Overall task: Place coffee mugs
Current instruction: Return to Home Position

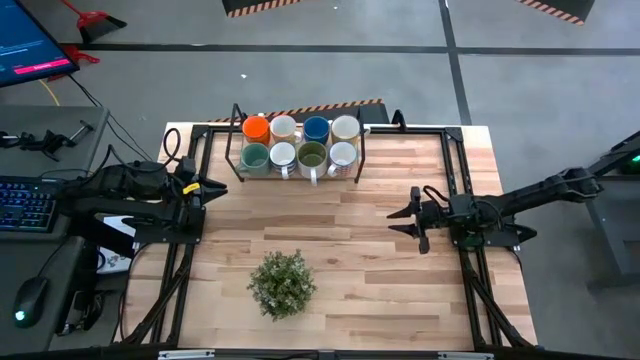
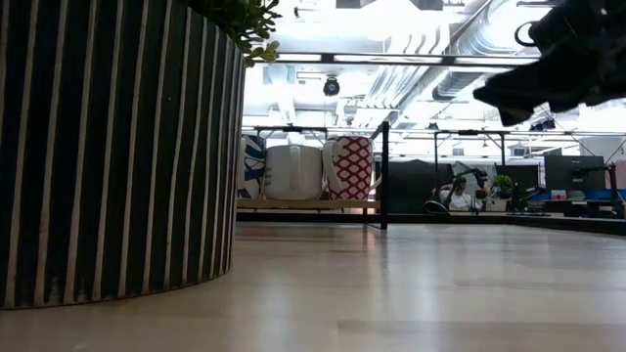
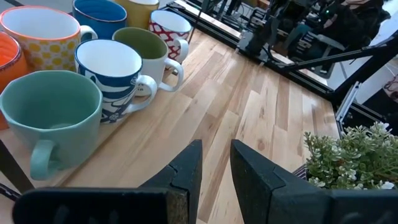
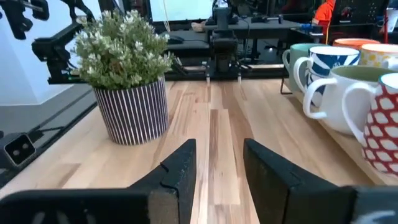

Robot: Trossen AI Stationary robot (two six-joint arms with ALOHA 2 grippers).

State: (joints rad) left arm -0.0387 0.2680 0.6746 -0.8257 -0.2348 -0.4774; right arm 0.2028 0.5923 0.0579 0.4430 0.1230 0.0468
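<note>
Several coffee mugs stand upright in two rows on a low wooden board inside a black wire frame (image 1: 232, 140) at the table's far middle: orange (image 1: 256, 128), blue (image 1: 316, 128), teal (image 1: 255, 156), olive-green (image 1: 312, 155) and white or patterned ones (image 1: 342, 155). My left gripper (image 1: 218, 187) waits at the table's left edge, left of the teal mug (image 3: 53, 115), open (image 3: 216, 163) and holding nothing. My right gripper (image 1: 393, 222) hovers over the table's right half, pointing level toward the left, open (image 4: 219, 163) with nothing between its fingers; the mugs (image 4: 345, 93) lie beside it toward the far edge.
A bushy plant in a striped pot (image 1: 282, 283) stands near the table's front middle, between the two arms. It fills the left of the low view (image 2: 108, 147). Bare wood (image 1: 330, 220) lies between the mugs and the plant. A keyboard (image 1: 25, 205) sits beyond the table's left edge.
</note>
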